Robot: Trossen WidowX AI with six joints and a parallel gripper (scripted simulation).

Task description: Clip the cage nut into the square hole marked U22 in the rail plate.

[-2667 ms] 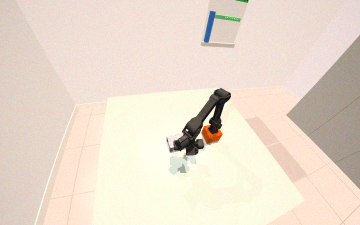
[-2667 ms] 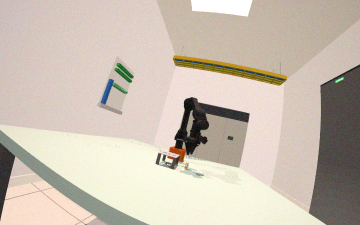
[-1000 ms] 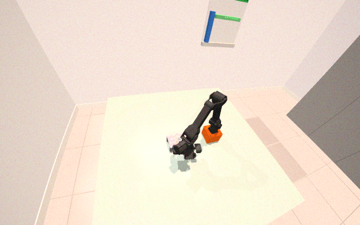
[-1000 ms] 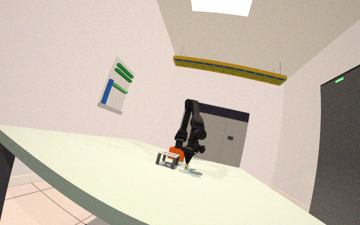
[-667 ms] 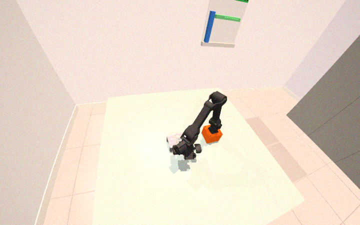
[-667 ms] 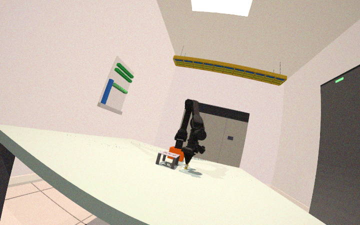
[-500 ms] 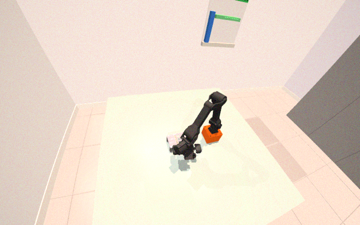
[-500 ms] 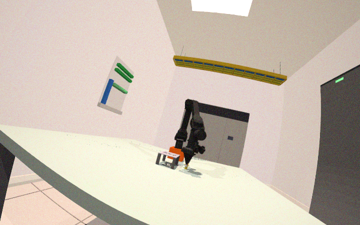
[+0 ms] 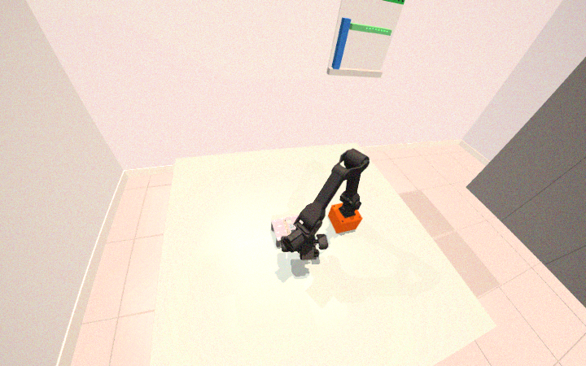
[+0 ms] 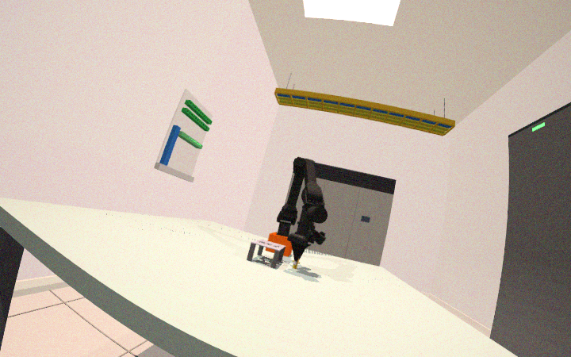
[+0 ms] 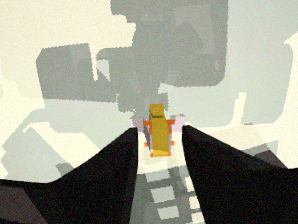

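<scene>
The cage nut (image 10: 295, 266) (image 11: 160, 137), yellow with orange edges and pale side parts, stands on the table in front of the rail plate. My gripper (image 10: 296, 261) (image 11: 160, 133) is partly open and points down right over it. In the wrist view the fingertips stand to the left and right of the nut, with a narrow gap showing on each side. The pale pink rail plate (image 9: 281, 226) (image 10: 273, 244) stands on dark legs beside the gripper; the arm covers part of it in the top view. The mark U22 cannot be read. The nut is hidden in the top view.
The orange base block (image 9: 345, 220) (image 10: 280, 243) of the arm stands behind the plate and gripper. The arm reaches over from it, close beside the plate. The arm's shadow (image 11: 175, 60) falls on the table around the nut. A wall board with green and blue bars hangs far behind.
</scene>
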